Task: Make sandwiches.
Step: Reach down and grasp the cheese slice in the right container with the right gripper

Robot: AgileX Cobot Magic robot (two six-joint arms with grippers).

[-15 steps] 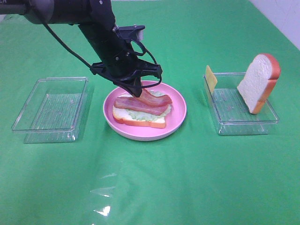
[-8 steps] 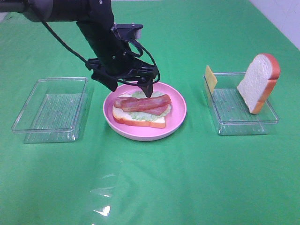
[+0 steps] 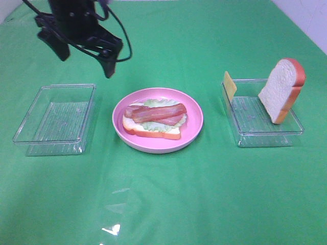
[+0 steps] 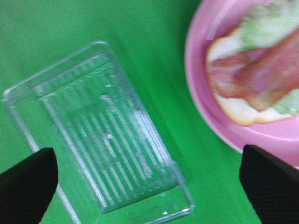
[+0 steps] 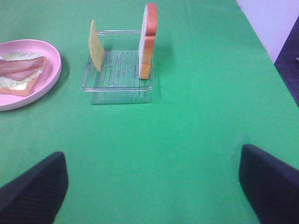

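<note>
An open-faced sandwich [image 3: 153, 120] lies on the pink plate [image 3: 194, 125]: a bread slice with lettuce and bacon strips [image 3: 156, 112] on top. It also shows in the left wrist view as sandwich [image 4: 254, 79] and in the right wrist view as sandwich [image 5: 21, 72]. My left gripper [image 3: 85, 58] hangs open and empty, high up and to the left of the plate, roughly above the far end of the left tray [image 4: 107, 135]. In the right tray [image 3: 263, 125] a cheese square [image 3: 230, 86] and a bread slice [image 3: 282, 89] lean upright. My right gripper [image 5: 150, 156] is open and empty over bare cloth, out of the exterior view.
The clear left tray [image 3: 56, 113] holds nothing. A green cloth [image 3: 168, 194] covers the table. A pale wall edge [image 3: 306, 20] shows at the far right corner.
My left gripper has opened and let go of the bacon, which now lies flat on the lettuce. The arm has risen and swung back to the left, away from the plate.
</note>
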